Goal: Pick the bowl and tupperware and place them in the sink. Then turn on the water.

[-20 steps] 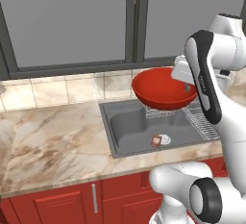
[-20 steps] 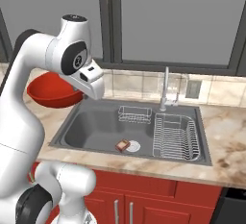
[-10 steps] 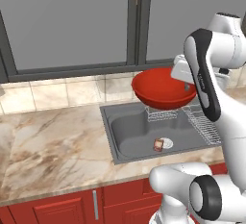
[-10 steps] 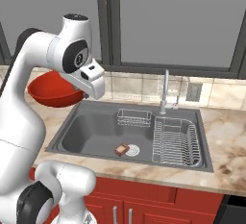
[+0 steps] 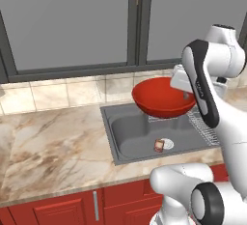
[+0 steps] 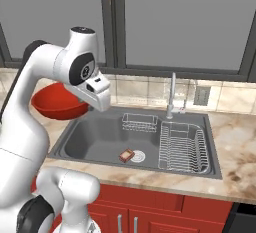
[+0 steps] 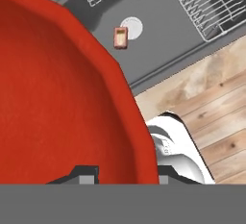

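The bowl (image 5: 163, 98) hangs in the air above the sink (image 6: 95, 142), held by its rim: in the hand view the red rim (image 7: 144, 136) runs between the two finger tips, so the jaws are clamped on the bowl's edge, one finger inside and one outside. From the left base view it sits over the back of the basin, near the wire rack (image 6: 139, 122); from the right it shows past the arm at the sink's left edge. The bowl looks rigid and glossy, so it should keep its shape, but a smooth wall pinched at one point on the rim probably slips or swings easily, since most of its width hangs to one side of the grip. It is wide and shallow, likely light for its size. The rim is the only sensible hold; a deeper bite would steady it. Below lie the drain (image 6: 138, 155) and a small brown piece (image 6: 125, 155) beside it, so setting it down gently seems wise. The faucet (image 6: 172, 94) runs dry.
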